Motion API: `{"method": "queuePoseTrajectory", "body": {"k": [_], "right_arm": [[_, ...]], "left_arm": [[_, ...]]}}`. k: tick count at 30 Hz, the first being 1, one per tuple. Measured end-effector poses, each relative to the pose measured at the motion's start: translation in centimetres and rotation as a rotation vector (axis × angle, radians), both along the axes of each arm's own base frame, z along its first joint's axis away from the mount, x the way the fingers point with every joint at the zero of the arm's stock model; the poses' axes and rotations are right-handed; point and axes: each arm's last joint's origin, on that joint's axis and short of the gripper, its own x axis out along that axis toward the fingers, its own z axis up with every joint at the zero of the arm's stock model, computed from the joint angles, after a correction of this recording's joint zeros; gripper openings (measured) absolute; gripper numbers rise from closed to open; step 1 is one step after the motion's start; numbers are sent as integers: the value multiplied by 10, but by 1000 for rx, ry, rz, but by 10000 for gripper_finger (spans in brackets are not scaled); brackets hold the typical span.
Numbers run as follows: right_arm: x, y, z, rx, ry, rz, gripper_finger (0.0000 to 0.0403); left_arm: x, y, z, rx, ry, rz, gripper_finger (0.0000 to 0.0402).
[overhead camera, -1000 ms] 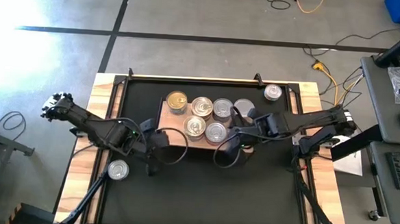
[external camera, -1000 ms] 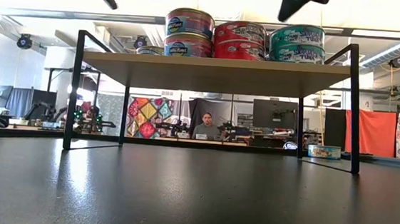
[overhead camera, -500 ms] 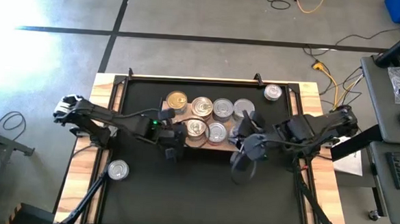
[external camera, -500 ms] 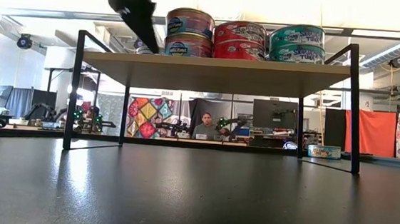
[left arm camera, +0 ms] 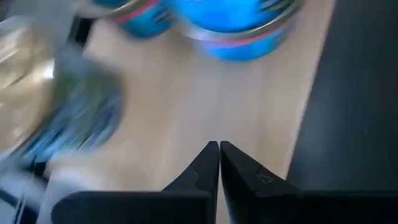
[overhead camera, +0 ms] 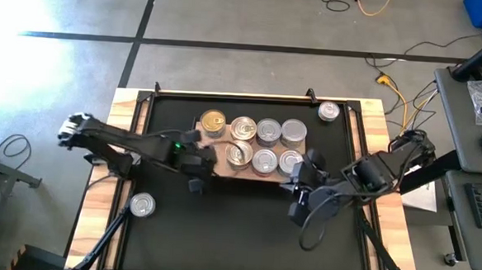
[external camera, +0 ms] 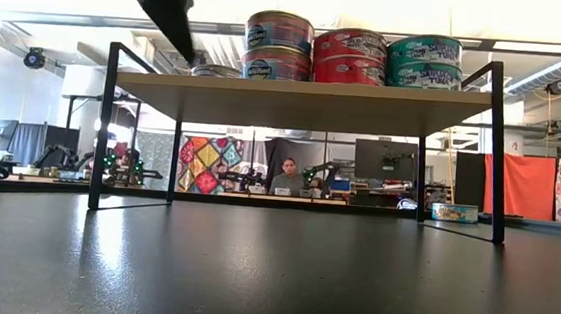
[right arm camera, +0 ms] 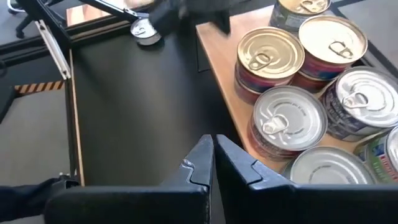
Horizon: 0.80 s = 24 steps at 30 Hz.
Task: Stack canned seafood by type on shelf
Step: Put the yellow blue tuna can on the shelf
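Note:
The pale wooden shelf [overhead camera: 216, 142] stands on black legs on the mat and carries several tins of canned seafood [overhead camera: 263, 160], [right arm camera: 288, 121]. In the low view the near ones stand two high [external camera: 279, 47]. One loose tin [overhead camera: 142, 204] lies near the table's left edge, and another [overhead camera: 329, 111] lies at the far right. My left gripper [overhead camera: 195, 182], [left arm camera: 219, 148] is shut and hovers over the shelf's near left corner. My right gripper [overhead camera: 296, 211], [right arm camera: 213, 142] is shut and hangs above the mat, off the shelf's near right corner. Neither gripper holds anything.
The black mat [overhead camera: 236, 234] lies open between the shelf and the table's near edge. Wooden table rims [overhead camera: 104, 219] run along both sides. Beyond the table the low view shows a workshop with a person [external camera: 289, 178] sitting far behind.
My right gripper has drawn back from the shelf's near edge, going up and toward the table's right and near edges. My left gripper has stayed close to the shelf's near left corner. In the low view the near stacks have shifted slightly to the right.

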Motion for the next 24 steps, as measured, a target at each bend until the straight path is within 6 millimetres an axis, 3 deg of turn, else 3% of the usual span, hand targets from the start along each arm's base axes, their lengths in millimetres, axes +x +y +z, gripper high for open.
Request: {"method": "queuePoseTrajectory", "body": {"k": [5, 8, 11, 13, 18, 24], "right_arm": [[-2, 5, 0, 19, -9, 1, 9], [-2, 6, 0, 13, -10, 12, 12], [-1, 6, 0, 5, -14, 22, 18], [1, 6, 2, -4, -34, 28, 22], [11, 12, 2, -94, -113, 38, 19], [51, 56, -26, -132, -194, 93, 11]], "left_arm": [[-46, -10, 40, -198, -167, 58, 0], [-69, -33, 58, -409, -272, 18, 0], [-89, -61, 60, -586, -209, -21, 0], [-105, -77, 50, -602, -75, 14, 0], [-139, -100, 10, -448, 256, 100, 0], [-148, -104, -55, -435, 445, 98, 0]]}}
